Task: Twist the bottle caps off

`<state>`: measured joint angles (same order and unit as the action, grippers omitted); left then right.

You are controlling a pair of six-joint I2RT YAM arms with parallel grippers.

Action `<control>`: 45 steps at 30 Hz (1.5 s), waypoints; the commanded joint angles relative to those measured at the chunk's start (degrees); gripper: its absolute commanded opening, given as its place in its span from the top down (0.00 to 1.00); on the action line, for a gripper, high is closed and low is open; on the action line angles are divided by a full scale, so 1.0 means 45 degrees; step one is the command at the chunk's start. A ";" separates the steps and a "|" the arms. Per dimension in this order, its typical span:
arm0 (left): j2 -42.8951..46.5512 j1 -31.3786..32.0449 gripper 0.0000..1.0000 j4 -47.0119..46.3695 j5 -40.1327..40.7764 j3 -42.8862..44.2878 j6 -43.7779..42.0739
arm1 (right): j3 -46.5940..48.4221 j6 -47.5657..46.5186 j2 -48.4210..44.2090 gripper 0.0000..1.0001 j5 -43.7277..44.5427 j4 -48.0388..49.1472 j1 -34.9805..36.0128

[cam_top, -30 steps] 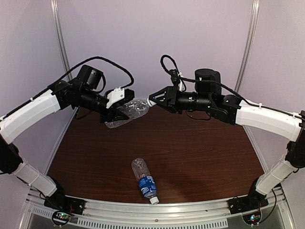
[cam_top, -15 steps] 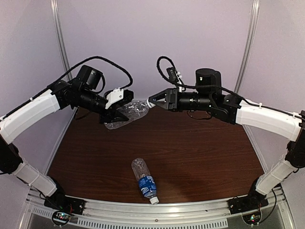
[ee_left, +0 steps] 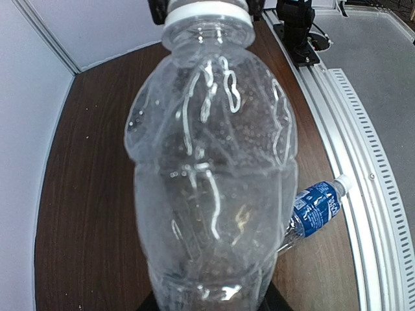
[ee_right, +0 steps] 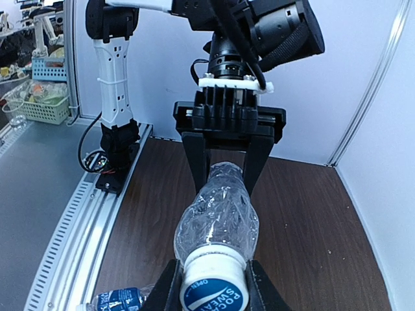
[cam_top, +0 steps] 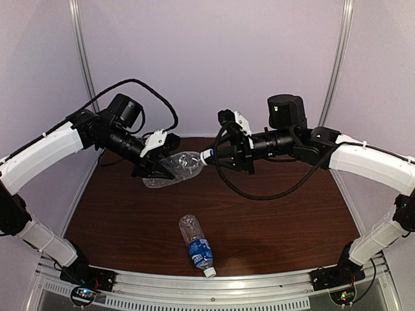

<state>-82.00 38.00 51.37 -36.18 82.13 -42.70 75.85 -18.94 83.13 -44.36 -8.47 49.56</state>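
Observation:
The unlabelled clear bottle [cam_top: 180, 164] hangs level in the air over the back of the table. My left gripper [cam_top: 157, 170] is shut on its base end. In the left wrist view the bottle [ee_left: 211, 175] fills the frame, its white cap [ee_left: 206, 11] at the top. My right gripper [cam_top: 209, 156] is shut on that cap [ee_right: 214, 285], one finger [ee_right: 167, 288] on each side. The other bottle [cam_top: 196, 245], with a blue label, lies on the table near the front edge. Its cap [cam_top: 209, 273] points toward the rail.
A metal rail [cam_top: 214, 288] runs along the near edge of the brown table [cam_top: 292, 220]. The right arm's black cable [cam_top: 259, 195] sags in a loop below the wrist. White walls and frame posts [cam_top: 81, 58] close in the back and sides.
The right gripper has closed on the cap and rolled about its axis. Both grippers and the bottle have dropped slightly. The right arm's cable now hangs below the wrist.

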 commanded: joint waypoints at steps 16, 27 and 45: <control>-0.0156 0.0013 0.67 0.0352 -0.0425 0.0285 -0.0414 | -0.0606 -0.0088 -0.1348 0.00 0.2612 0.0950 0.0183; -0.0165 0.0013 0.67 -0.1514 0.2225 0.0395 0.1104 | -0.1675 1.4201 -0.0944 0.11 0.4665 0.3519 -0.0712; -0.0174 0.0013 0.67 -0.1952 0.3080 0.0206 0.1188 | -0.1783 1.6129 0.0244 0.41 0.2085 0.4711 -0.0730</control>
<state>-83.05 38.09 44.75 -22.90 82.24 -37.91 67.02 52.29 83.33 -32.53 11.40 45.93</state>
